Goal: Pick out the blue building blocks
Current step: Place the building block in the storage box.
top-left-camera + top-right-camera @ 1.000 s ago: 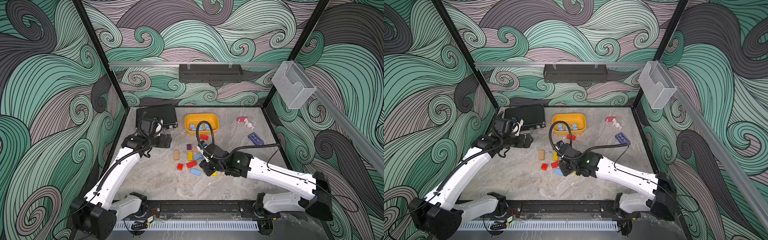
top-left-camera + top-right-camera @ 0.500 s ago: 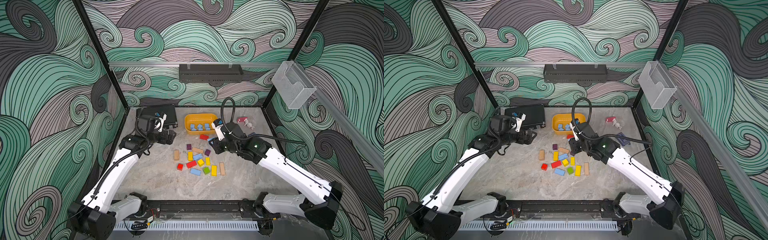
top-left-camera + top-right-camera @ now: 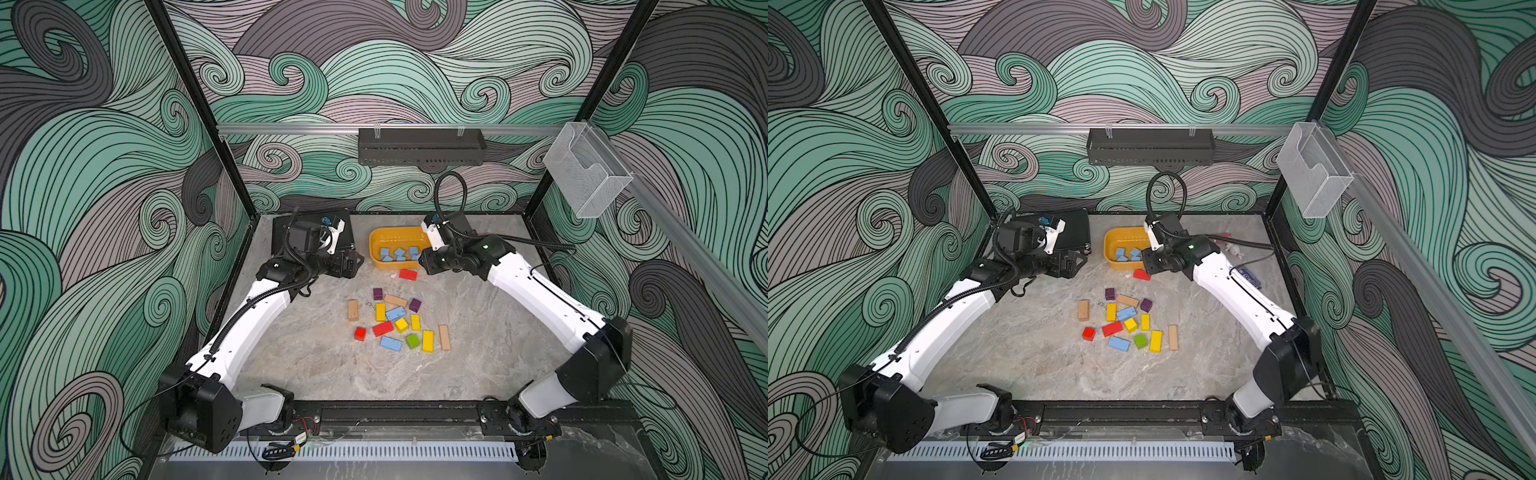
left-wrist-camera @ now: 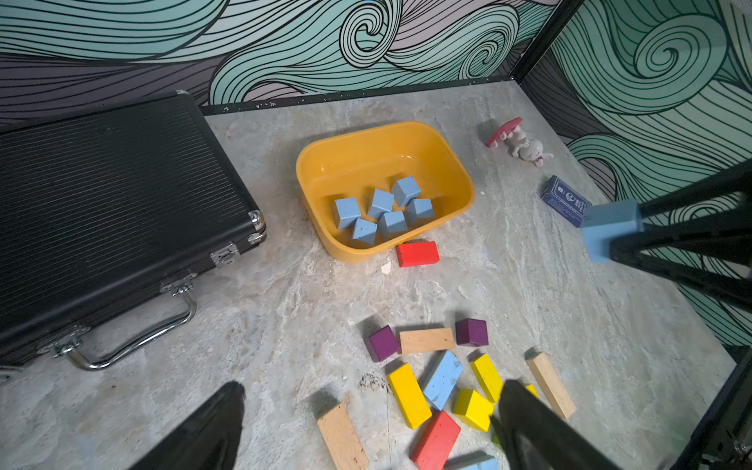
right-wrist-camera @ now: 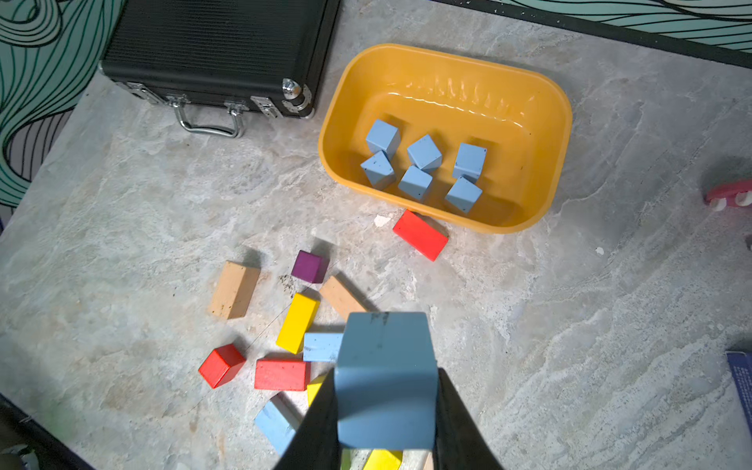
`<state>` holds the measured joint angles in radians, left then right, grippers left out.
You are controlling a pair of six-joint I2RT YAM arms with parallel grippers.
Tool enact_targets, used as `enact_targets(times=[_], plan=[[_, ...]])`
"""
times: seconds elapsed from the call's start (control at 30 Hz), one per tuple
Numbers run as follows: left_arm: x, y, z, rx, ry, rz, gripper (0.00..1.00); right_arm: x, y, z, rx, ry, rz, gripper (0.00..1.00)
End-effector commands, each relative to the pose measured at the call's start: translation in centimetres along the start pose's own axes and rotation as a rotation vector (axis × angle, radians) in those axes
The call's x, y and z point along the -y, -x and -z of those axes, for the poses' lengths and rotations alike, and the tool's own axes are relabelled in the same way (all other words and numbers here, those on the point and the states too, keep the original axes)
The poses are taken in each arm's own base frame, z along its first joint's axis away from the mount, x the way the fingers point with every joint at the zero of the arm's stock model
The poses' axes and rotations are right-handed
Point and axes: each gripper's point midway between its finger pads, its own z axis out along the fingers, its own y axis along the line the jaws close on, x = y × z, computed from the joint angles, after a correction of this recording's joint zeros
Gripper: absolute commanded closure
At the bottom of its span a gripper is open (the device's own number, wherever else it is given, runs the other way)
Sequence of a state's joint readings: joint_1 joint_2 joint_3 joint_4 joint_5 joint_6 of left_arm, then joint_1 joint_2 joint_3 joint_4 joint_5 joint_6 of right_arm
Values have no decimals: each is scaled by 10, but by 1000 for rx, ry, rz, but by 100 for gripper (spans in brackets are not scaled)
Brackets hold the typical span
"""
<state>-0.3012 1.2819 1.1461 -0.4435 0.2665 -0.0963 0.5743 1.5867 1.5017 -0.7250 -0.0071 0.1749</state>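
Changed: our right gripper (image 3: 428, 261) has left the pile (image 3: 380, 311), clamped on a blue block (image 5: 384, 366), frame centre beside the yellow tub (image 3: 374, 249).
Left gripper (image 4: 370, 390): fingers apart, empty.
Remaining: two blue bars (image 3: 391, 343) mid-floor.

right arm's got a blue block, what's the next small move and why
Probably ease the right gripper forward over the yellow tub, ready to release. It is shut on a blue block, and its wrist view shows the tub, holding six blue cubes, ahead of the block rather than under it.
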Motion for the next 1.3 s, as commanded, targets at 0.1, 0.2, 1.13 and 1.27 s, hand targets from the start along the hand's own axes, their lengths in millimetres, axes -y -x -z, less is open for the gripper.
enact_targets(times=[0.1,0.2,1.13,1.27], plan=[[2,23,-13,52,-42,-20,4,23,13,-23,-46,-57,21,100],[0,22,-23,41,-49,-12,4,35,21,-37,-61,-94,14,100],[-8,-13,-95,-110,-72,47,6,113,30,-147,-222,-318,13,100],[-9,-19,-97,-130,-73,42,6,119,31,-157,-227,-330,9,100]])
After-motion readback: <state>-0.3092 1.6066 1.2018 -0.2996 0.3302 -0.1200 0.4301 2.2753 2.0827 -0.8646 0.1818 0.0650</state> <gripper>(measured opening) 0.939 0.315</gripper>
